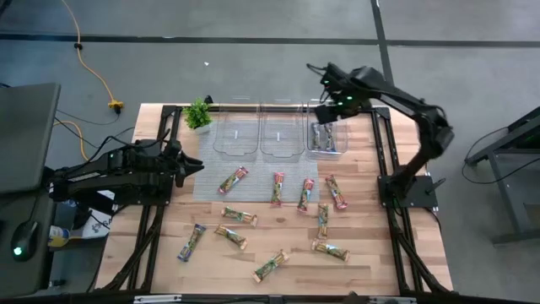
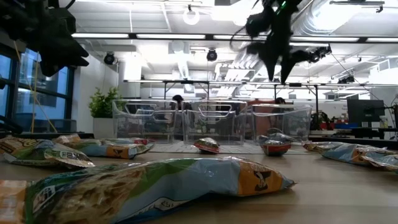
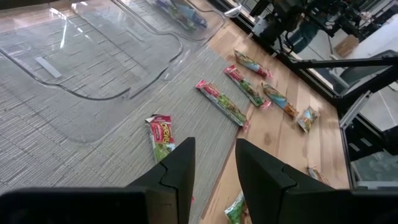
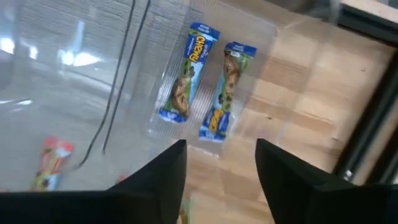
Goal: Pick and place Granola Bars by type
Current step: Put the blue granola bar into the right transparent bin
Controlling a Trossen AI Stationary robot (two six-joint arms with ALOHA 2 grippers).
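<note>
A: High view first. The right pincer hangs over the right bin, fingers apart with nothing between them. Two blue bars lie side by side on that bin's floor, seen plainly from the right wrist.

B: So what's left?

A: About a dozen bars are loose on the counter, scattered over the mat and the bare wood in front of the three bins. The middle bin and left bin look empty.

B: Which arm is nearer to what?

A: The left pincer sits at the mat's left edge, fingers apart and empty. The red bar on the mat lies just beyond it, toward the counter's middle, its long axis slanting across the mat. In the left wrist view, that bar shows just ahead of the fingers, roughly in line with them.

B: And the right arm?

A: It's back over the bins, so it would have to come forward to reach the cluster of bars on its side, which lie mostly lengthwise front to back. I'd judge the left arm better placed for the next grab.
</note>
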